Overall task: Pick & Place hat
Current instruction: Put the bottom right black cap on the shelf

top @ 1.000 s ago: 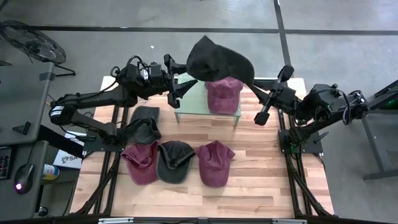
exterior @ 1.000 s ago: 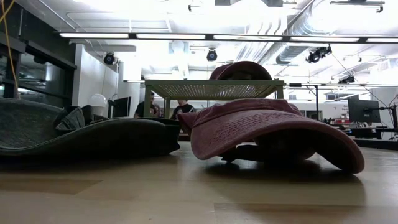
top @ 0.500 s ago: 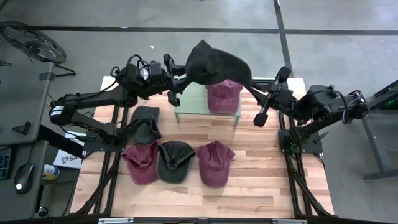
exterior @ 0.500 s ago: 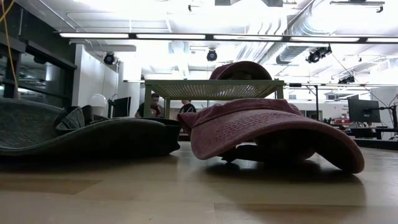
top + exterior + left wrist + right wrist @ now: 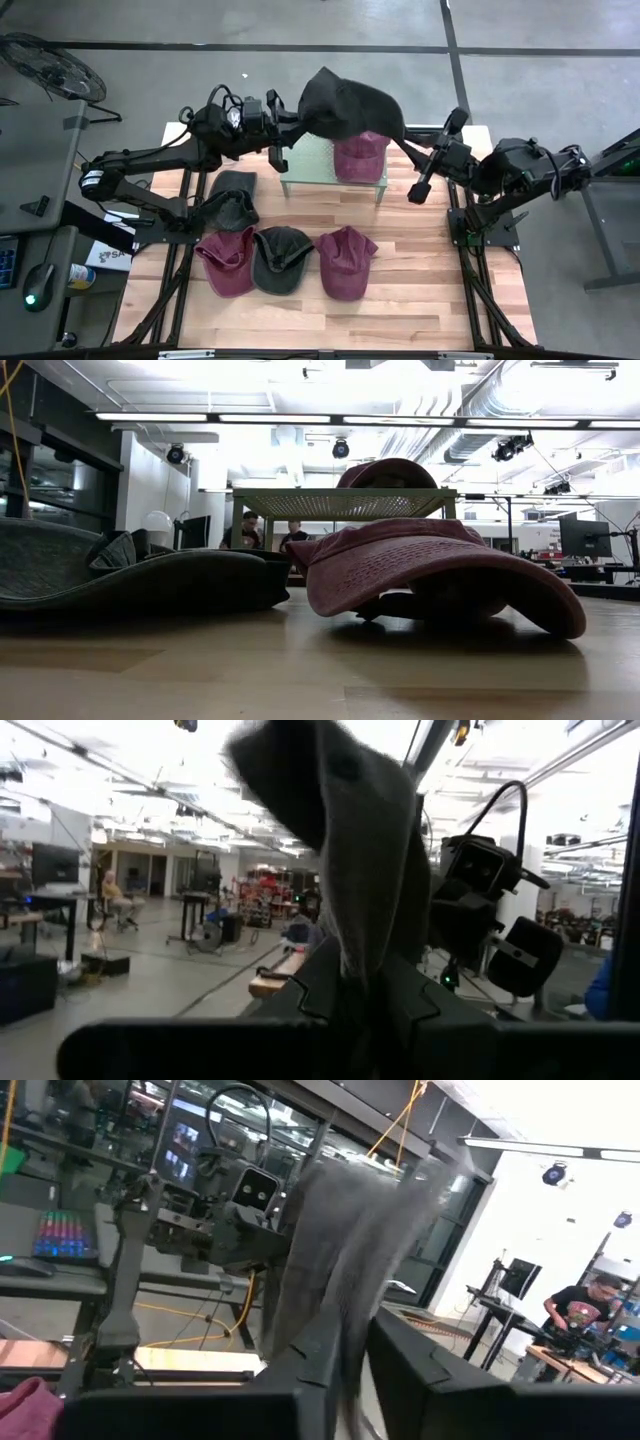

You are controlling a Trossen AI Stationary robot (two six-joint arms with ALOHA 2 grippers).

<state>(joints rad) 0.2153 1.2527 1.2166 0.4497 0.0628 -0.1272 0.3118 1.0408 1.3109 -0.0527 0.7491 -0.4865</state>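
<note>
Dark hat [image 5: 345, 103] held aloft above the mesh stand [image 5: 312, 163] at the counter's far edge, pinched on one side by the left end effector [image 5: 297, 115], on the other by the right end effector [image 5: 412, 148]. Could sag or drop onto the maroon hat [image 5: 360, 152] beneath if either grip slips early.

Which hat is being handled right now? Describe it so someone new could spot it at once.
Start at the green mesh stand at the table's far edge. Just above it, the dark grey hat hangs in the air between the left claw and right claw. Every other hat rests on the stand or the table.
</note>
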